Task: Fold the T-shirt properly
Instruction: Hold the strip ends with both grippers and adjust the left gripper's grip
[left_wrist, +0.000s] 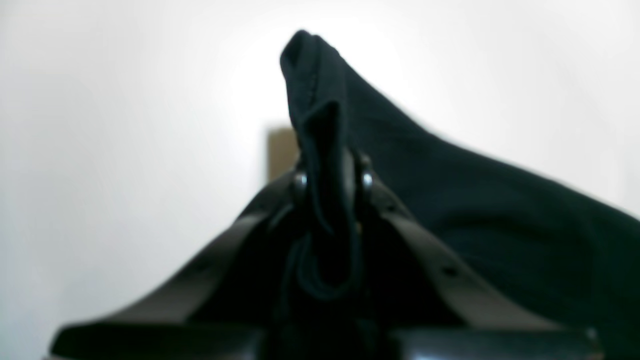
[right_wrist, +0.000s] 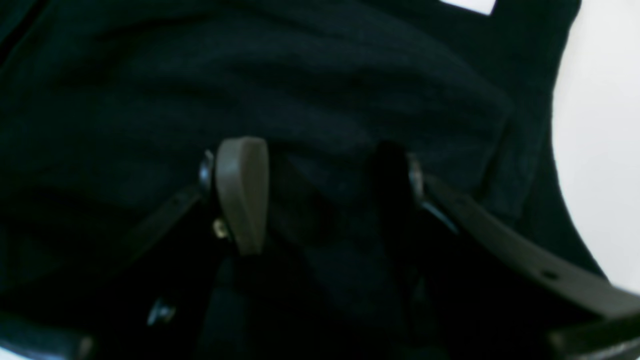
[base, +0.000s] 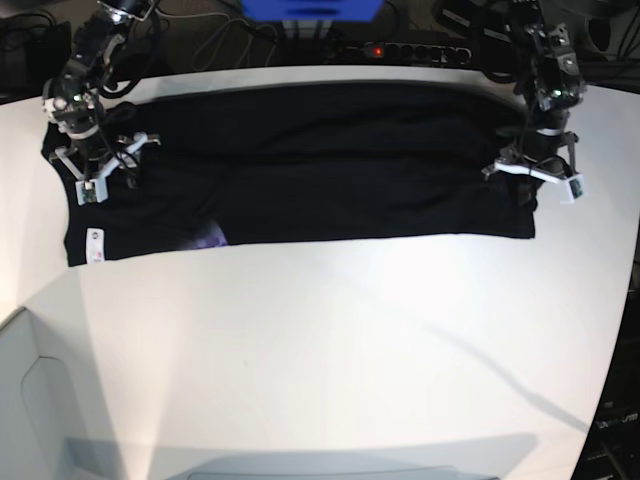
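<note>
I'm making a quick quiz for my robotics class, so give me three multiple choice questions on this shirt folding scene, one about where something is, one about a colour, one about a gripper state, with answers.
1. Where does the T-shirt lie on the white table in the base view?
A. along the far edge
B. at the near edge
C. hanging off the near corner

2. What colour is the small tag at the shirt's corner?
A. red
B. white
C. green

3. What is the left gripper doing?
A. open above bare table
B. shut on a fold of black cloth
C. holding a box

Answers: 1 A, the near table is bare white. 2 B, it shows white against black cloth. 3 B, the left wrist view shows cloth pinched between its fingers.
</note>
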